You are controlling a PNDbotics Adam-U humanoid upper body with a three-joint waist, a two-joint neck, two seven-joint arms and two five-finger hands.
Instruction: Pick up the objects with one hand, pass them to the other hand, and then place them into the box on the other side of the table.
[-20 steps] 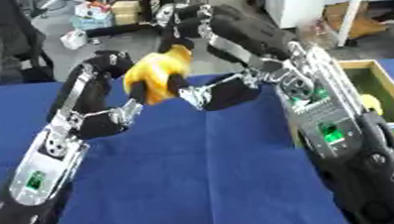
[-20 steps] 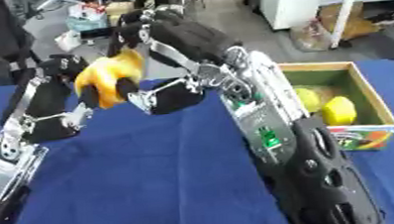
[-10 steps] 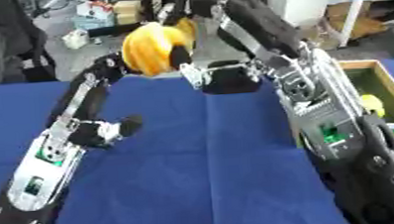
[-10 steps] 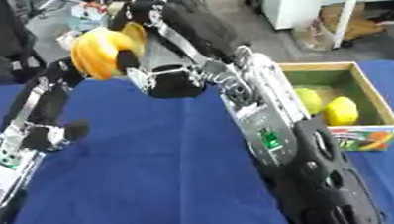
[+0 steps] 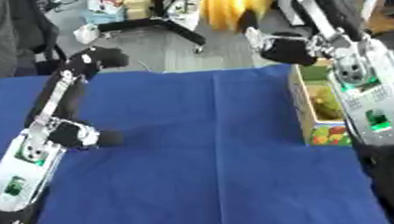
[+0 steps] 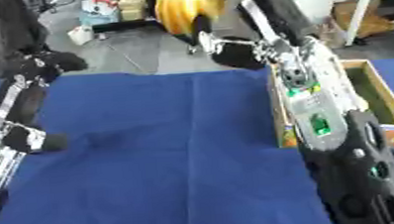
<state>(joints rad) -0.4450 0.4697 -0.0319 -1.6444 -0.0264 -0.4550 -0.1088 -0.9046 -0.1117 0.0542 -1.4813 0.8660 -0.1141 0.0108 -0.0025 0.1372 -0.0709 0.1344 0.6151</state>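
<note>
Our right hand [image 5: 259,15] is curled around the yellow thing [image 5: 227,2], holding it high up past the far edge of the table [image 5: 203,148]. Our left hand [image 5: 101,58] holds nothing and sits near the far left, and its fingers are spread open. We think we should swing the yellow thing right over the box [image 6: 382,106], go down low, and only then let go.
</note>
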